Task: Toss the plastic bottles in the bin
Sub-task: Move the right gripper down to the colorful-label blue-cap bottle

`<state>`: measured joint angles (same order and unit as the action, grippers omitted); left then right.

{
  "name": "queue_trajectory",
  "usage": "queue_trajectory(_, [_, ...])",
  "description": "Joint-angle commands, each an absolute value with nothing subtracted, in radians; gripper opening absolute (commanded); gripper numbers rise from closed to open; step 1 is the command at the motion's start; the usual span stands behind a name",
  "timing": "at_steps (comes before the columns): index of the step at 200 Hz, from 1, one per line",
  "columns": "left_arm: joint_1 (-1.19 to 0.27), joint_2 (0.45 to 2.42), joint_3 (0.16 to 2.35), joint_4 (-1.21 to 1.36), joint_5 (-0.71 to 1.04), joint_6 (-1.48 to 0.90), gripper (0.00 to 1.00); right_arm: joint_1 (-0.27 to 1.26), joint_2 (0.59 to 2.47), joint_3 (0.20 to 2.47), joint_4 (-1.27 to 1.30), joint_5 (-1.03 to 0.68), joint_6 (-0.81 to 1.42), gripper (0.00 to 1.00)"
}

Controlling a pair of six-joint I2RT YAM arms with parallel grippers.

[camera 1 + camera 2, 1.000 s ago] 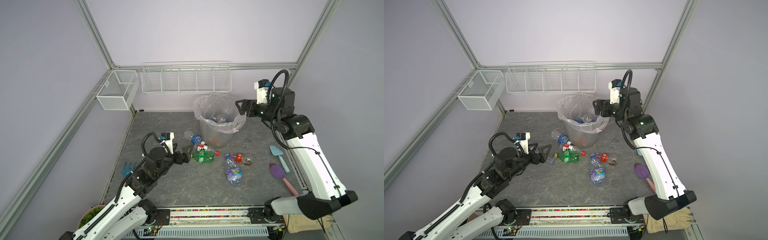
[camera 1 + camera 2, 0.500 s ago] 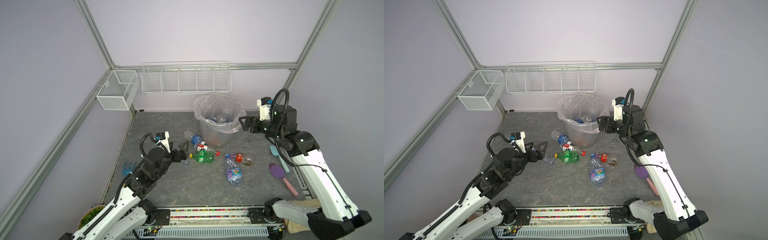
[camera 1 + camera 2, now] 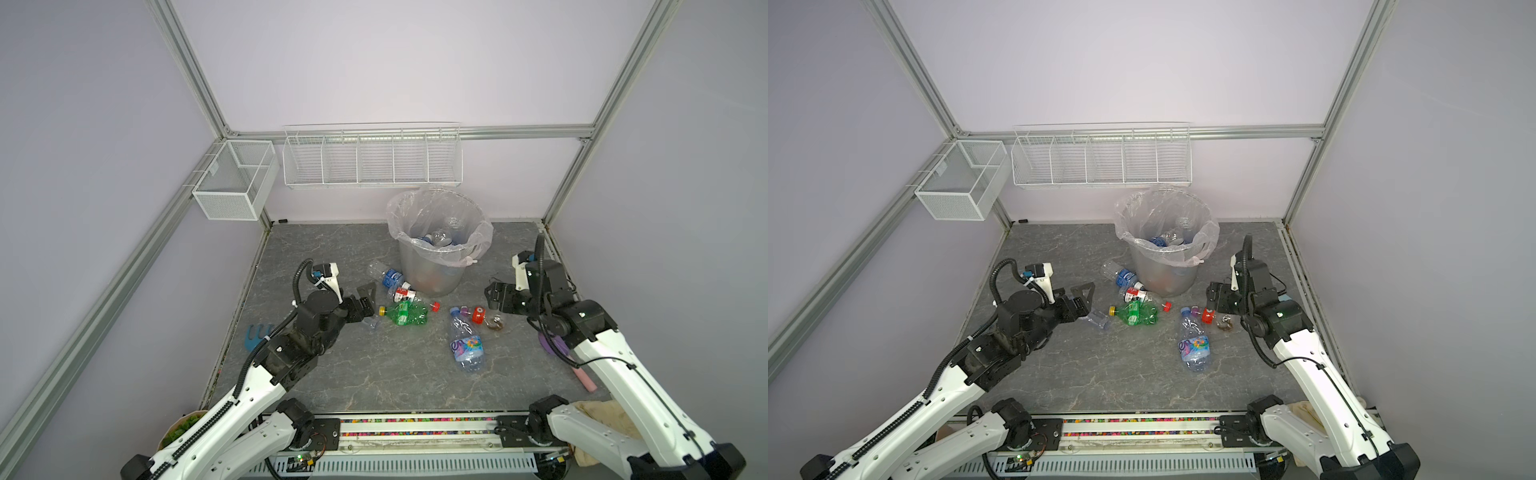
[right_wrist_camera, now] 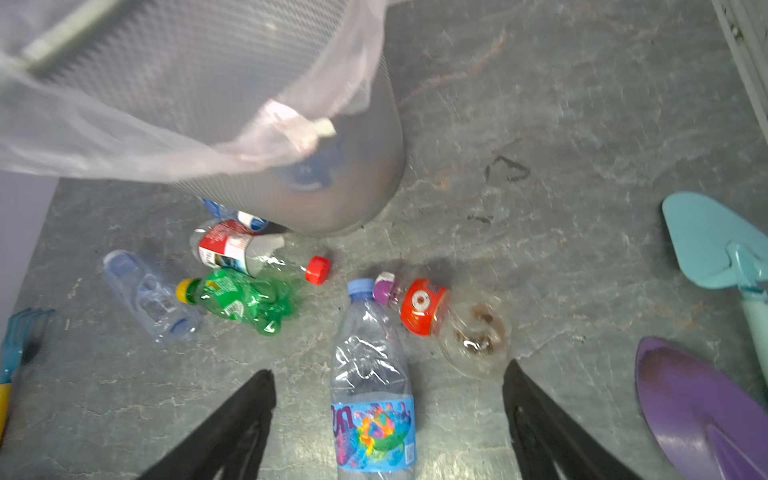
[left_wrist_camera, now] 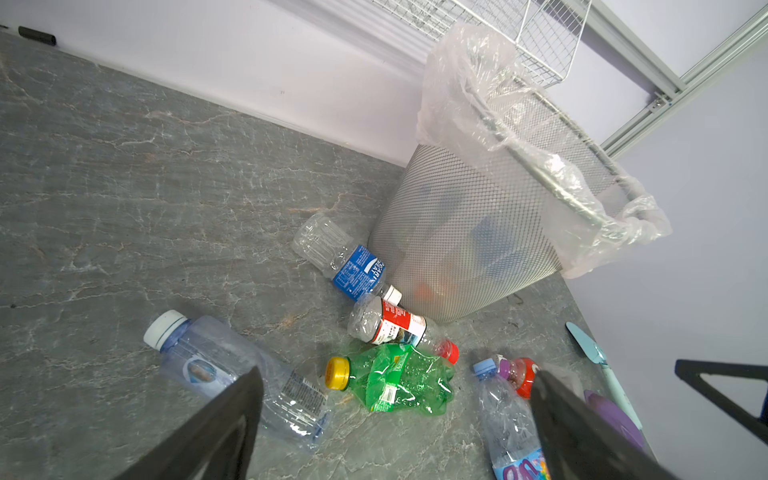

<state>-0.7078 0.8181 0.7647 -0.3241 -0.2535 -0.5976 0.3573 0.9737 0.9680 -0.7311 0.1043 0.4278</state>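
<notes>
While several clear bottles already lie inside it, the bin stands at the back of the grey floor with its bag liner folded over the rim. Both white wire baskets on the wall look empty. Six plastic bottles lie loose just in front of the bin, two touching its base. Left gripper hangs spread wide beside a pale blue bottle, holding nothing. Right gripper is spread too, near the red-labelled bottle. Bare floor stretches in front of the bottles; garden tools crowd the right edge.
</notes>
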Motion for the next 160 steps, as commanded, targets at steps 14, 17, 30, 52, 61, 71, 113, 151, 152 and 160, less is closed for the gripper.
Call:
queue_trajectory(14, [-0.713, 0.825, 0.794, -0.336, -0.263, -0.638, 0.99, 0.362, 0.986, 0.845, -0.724, 0.008, 0.487, 0.88])
queue_trajectory(17, [-0.713, 0.822, 0.791, -0.330, -0.262, -0.638, 0.99, 0.363, 0.993, 0.840, -0.724, 0.000, 0.489, 0.88])
queue_trajectory(30, [-0.713, 0.815, 0.782, -0.314, -0.262, -0.644, 0.99, 0.363, 1.025, 0.828, -0.730, -0.019, 0.490, 0.88])
queue_trajectory(52, [-0.713, 0.812, 0.785, -0.319, -0.261, -0.639, 0.99, 0.367, 1.061, 0.819, -0.714, -0.063, 0.467, 0.88])
queue_trajectory(61, [-0.713, 0.812, 0.786, -0.321, -0.262, -0.638, 0.99, 0.372, 1.063, 0.812, -0.703, -0.074, 0.462, 0.88])
queue_trajectory(71, [-0.713, 0.813, 0.787, -0.324, -0.262, -0.638, 0.99, 0.377, 1.067, 0.803, -0.692, -0.088, 0.459, 0.88])
queue_trajectory(113, [-0.713, 0.818, 0.787, -0.315, -0.249, -0.629, 0.99, 0.418, 1.109, 0.759, -0.661, -0.114, 0.467, 0.88])
queue_trajectory(151, [-0.713, 0.827, 0.802, -0.319, -0.236, -0.608, 0.99, 0.483, 1.149, 0.723, -0.632, -0.082, 0.483, 0.88])
queue_trajectory(152, [-0.713, 0.827, 0.802, -0.319, -0.237, -0.607, 0.99, 0.485, 1.150, 0.724, -0.632, -0.080, 0.484, 0.88])
queue_trajectory(160, [-0.713, 0.827, 0.804, -0.318, -0.241, -0.605, 0.99, 0.495, 1.159, 0.720, -0.631, -0.069, 0.486, 0.88])
